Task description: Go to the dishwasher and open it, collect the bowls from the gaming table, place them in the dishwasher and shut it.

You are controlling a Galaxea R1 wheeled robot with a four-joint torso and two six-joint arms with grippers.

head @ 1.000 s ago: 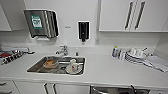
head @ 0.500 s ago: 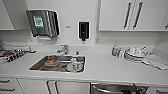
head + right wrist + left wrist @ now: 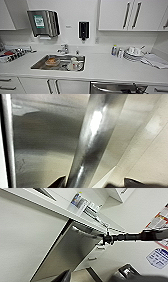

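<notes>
Even, bright indoor light — no hard shadows on the white countertop (image 3: 105, 67). All views soft and blurred. Glare streaks the steel bar handle (image 3: 92, 136) close to the right wrist camera — out of focus.

A shiny steel bar handle (image 3: 93, 136) runs close across the dishwasher (image 3: 42, 144) front — brushed metal, with white cabinet (image 3: 152, 159) beside.
</notes>
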